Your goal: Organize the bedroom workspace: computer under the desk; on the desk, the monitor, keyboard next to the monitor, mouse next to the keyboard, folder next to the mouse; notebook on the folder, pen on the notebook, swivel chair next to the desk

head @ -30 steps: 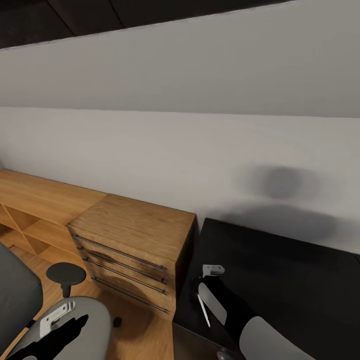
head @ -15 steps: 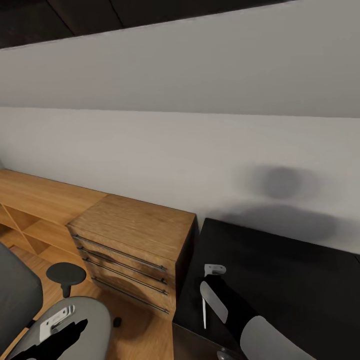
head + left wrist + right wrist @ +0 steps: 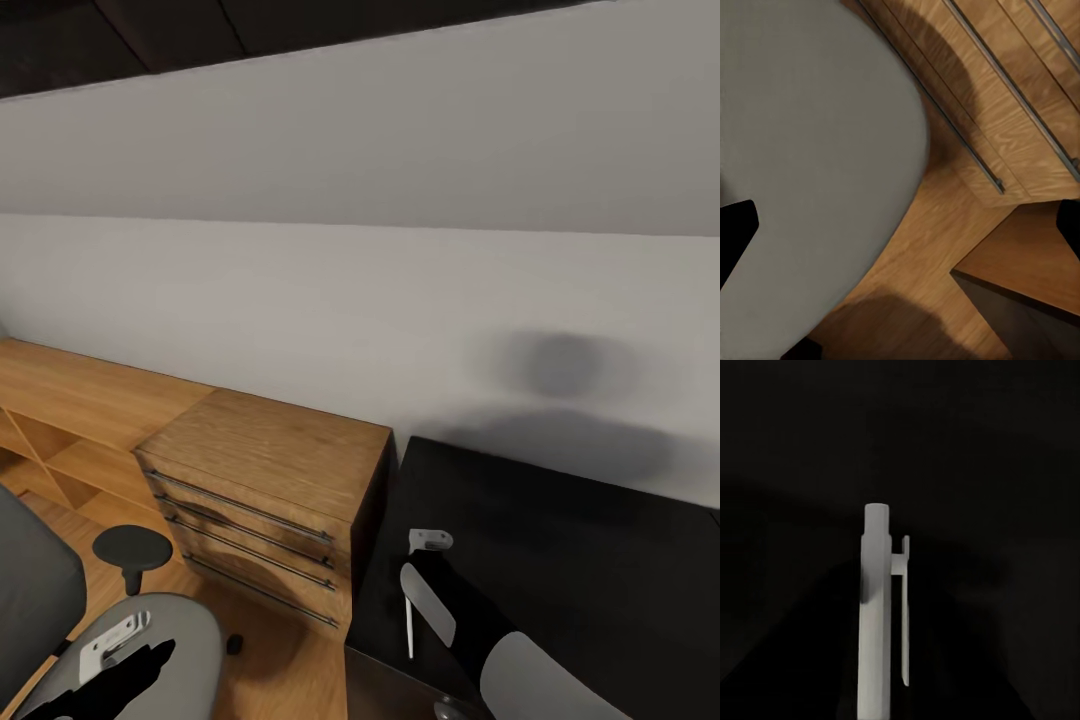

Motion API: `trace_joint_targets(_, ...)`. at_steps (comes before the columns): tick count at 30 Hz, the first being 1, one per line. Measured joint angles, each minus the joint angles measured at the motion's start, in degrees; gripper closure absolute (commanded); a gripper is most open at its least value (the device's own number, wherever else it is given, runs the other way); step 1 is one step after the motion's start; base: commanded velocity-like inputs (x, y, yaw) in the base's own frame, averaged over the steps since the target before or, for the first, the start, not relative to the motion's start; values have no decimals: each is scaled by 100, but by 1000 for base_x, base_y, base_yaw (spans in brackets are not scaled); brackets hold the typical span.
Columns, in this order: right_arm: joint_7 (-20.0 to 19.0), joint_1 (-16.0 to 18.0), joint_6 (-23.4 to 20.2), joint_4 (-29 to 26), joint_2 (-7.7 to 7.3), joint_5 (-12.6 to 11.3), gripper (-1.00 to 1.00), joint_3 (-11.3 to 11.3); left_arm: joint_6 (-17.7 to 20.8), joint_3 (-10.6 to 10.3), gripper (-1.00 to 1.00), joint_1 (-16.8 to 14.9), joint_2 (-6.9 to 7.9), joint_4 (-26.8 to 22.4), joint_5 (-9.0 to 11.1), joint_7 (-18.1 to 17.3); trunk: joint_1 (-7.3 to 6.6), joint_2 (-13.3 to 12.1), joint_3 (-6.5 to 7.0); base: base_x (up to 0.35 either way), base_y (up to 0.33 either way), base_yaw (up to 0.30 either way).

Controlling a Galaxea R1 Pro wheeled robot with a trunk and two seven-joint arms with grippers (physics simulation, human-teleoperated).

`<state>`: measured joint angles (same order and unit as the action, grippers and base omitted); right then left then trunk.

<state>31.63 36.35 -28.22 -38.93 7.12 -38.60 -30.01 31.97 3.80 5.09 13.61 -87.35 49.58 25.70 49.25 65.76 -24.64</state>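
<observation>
Change: over the last second the pen (image 3: 408, 625) is swinging from a slant to near-vertical in the head view, and the right arm is shifting a touch toward the desk's middle; between the half-second picture and now almost nothing is moving.
Meaning: the arm seems to be settling, so I am judging this as the pause before the pen gets set down; no folder or notebook is showing on the visible stretch of desk (image 3: 560, 540), so the stack for the pen may lie elsewhere or not yet be built.
Right hand: hanging over the near left corner of the black desk, its fingers themselves too dark against the desk to make out; the pen is hanging from it, so it is most likely closing on the pen.
Pen: in the right wrist view the pen (image 3: 877, 615) is running straight along the line of the fingers, clip facing sideways, with only black desk behind it.
Pen vs desk: cannot tell whether the tip is touching or hovering just above.
Left hand: the left hand (image 3: 120, 665) is hovering over the swivel chair (image 3: 190, 625) seat, fingers spread wide with nothing between them.
Left wrist view: grey chair seat (image 3: 802, 165) lying beside the wooden dresser (image 3: 1020, 97).
Dresser: the dresser (image 3: 265, 485) is standing just beside the desk's left end.
</observation>
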Motion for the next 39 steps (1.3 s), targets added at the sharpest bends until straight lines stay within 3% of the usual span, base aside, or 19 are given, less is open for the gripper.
trace_joint_targets(36,3,-1,3,-8,-8,-35,100,-1,18,-21,-100,2,-8,-58,36,0,0,0,0,0,0,0)
trace_joint_targets(39,17,-2,-25,11,-15,-8,100,4,18,-21,-100,1,-8,-59,35,0,-65,-120,52,0,0,0)
